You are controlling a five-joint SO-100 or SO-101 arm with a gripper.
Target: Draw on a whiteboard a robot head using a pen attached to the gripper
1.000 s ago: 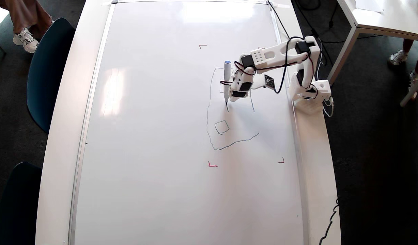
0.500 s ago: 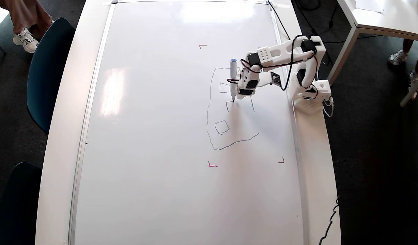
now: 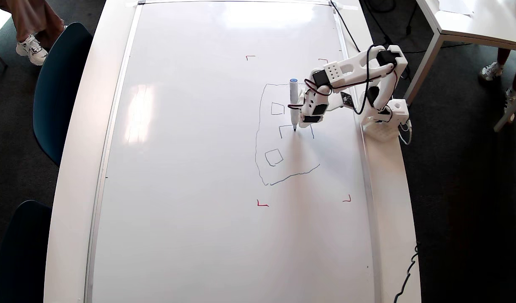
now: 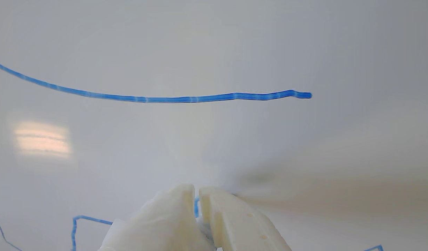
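- We find the whiteboard point(image 3: 190, 176) lying flat and covering most of the long white table point(image 3: 392, 219) in the overhead view, its thin silver frame along the edges.
- We note the robot head point(image 3: 260, 139) drawn in the board's right half in the overhead view: a wobbly outline open in places, with one small square near its upper left, another lower down, and a third only partly drawn between them.
- We count four small red corner marks point(image 3: 262, 204) around the drawing.
- We see the arm's base point(image 3: 384, 120) standing on the table edge just right of the board, the arm reaching left over the drawing.
- We record the gripper point(image 3: 305, 122) pointed down at the board; in the wrist view its two white fingers point(image 4: 172, 216) stand nearly together with only a narrow slit between, and nothing is clamped in that slit.
- We observe the pen point(image 3: 293, 103) fixed along the gripper's left side in the overhead view, blue cap up and dark tip touching the board at the right end of the partly drawn square's top line.
- In the wrist view, we see a long blue stroke point(image 4: 165, 98) crossing the board above the fingers.
- We note dark blue chairs point(image 3: 58, 84) at the table's left side.
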